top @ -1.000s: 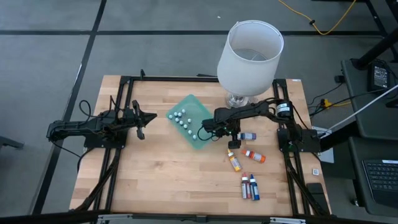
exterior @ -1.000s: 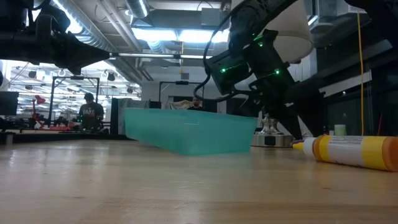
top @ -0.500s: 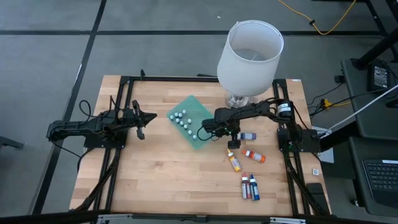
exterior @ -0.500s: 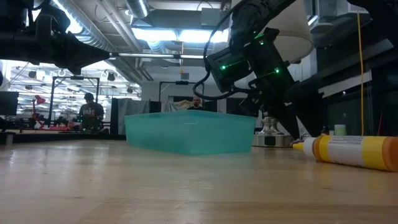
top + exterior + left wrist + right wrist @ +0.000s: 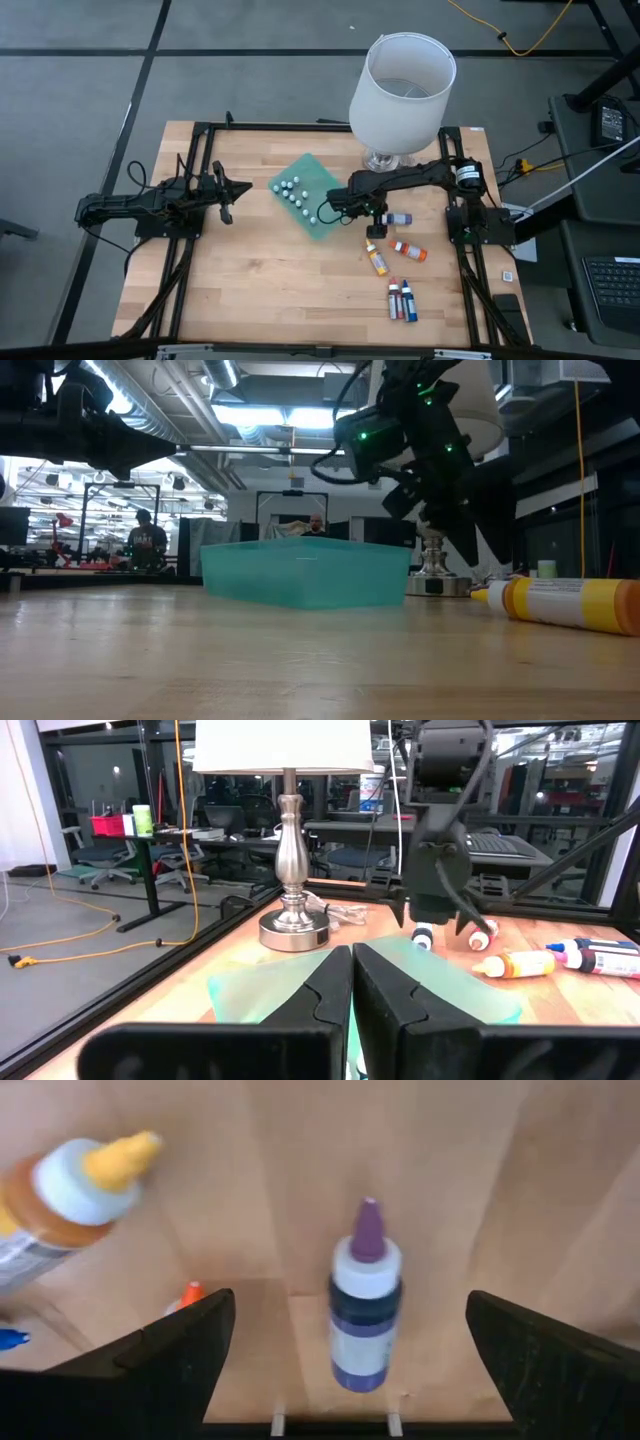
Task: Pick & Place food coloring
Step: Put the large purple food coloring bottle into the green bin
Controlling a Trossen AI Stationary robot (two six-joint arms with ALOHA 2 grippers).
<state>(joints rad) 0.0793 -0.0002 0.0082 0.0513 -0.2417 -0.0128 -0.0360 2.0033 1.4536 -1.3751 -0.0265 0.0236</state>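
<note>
The food coloring lies in two groups. Tiny white-capped bottles (image 5: 293, 193) sit in the green tray (image 5: 318, 178) at mid-table. Finger-sized bottles lie on the wood to its right: purple (image 5: 398, 218), orange (image 5: 377, 259), red-orange (image 5: 409, 251), and red and blue (image 5: 402, 300). My right gripper (image 5: 372, 212) hangs open, pointing steeply down over the purple bottle (image 5: 365, 1302). That bottle lies on its side between and below the spread fingers (image 5: 165, 1355), untouched. My left gripper (image 5: 228, 190) waits shut and level at the table's left, holding nothing.
A large white lamp shade (image 5: 402, 85) on a metal base (image 5: 292, 930) stands at the far edge, just behind my right arm. The orange bottle (image 5: 565, 603) lies close to the low camera. Bare wood stretches along the near left.
My right gripper has risen a little above the purple bottle, staying wide open. The green tray looked tipped a second ago in the low view and now sits level.
</note>
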